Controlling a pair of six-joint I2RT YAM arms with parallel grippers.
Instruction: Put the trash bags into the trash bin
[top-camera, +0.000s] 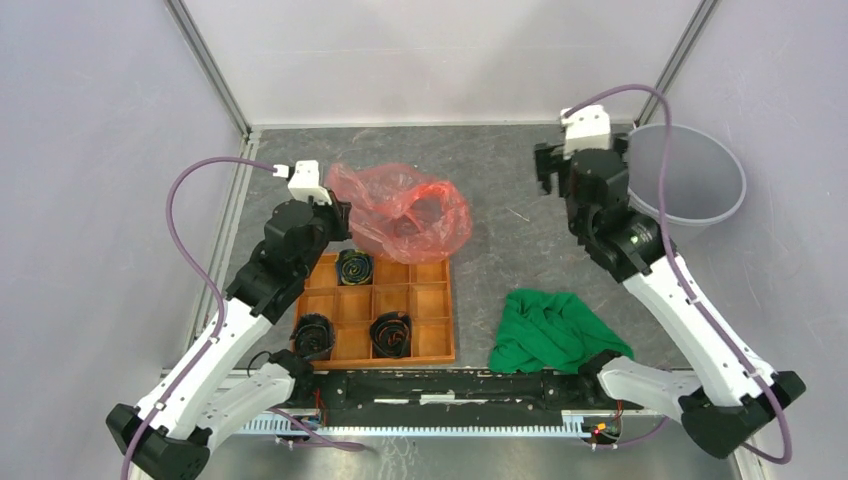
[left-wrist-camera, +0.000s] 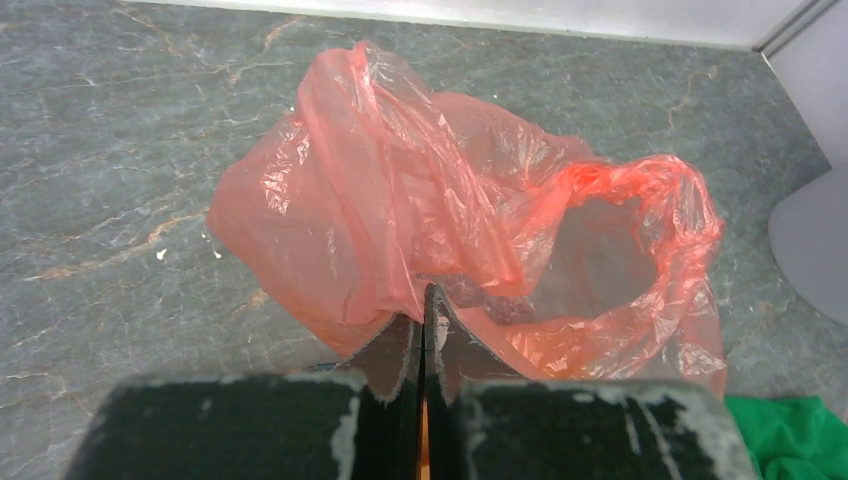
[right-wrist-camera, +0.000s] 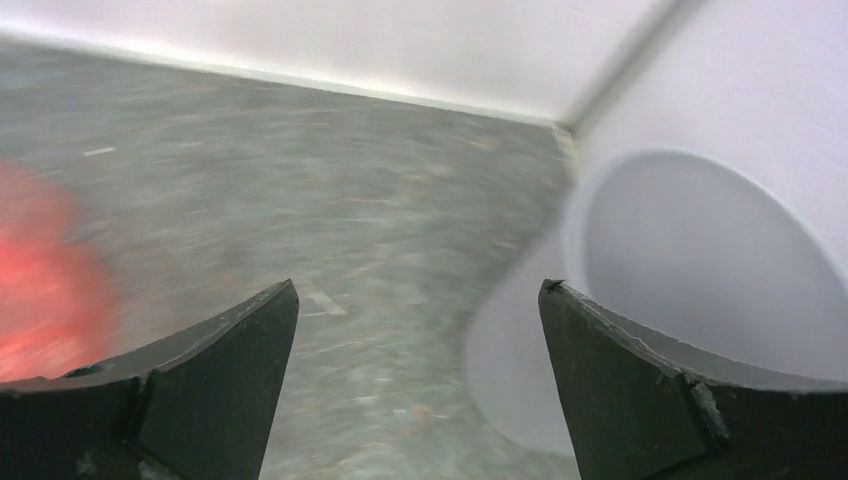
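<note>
**Bag gripped, bin not yet lined**

Task barely under way, imo. The red bag (top-camera: 405, 210) hangs crumpled from the left hand above the counter (top-camera: 520, 215), well apart from the trash bin (top-camera: 690, 180), and no part of it touches the bin. Its open mouth gapes on the side facing the bin. What shows of the bin's inside is bare grey, so nothing is in yet.

Left hand (left-wrist-camera: 425, 300): jaws pressed together at the bag edge farthest from the bin. A ridge of film runs up from the tips, so it has a fold pinched, tho the wrist view can't show film between the pads for certain.

Right hand (right-wrist-camera: 420, 290): spread wide, holding nothing, just beside the bin on its bag-facing side, above the counter.

Done: the bag gripped and lifted. Left: carry it across to the bin, get it over the rim and down inside, let go. That's nearly the whole job.
</note>
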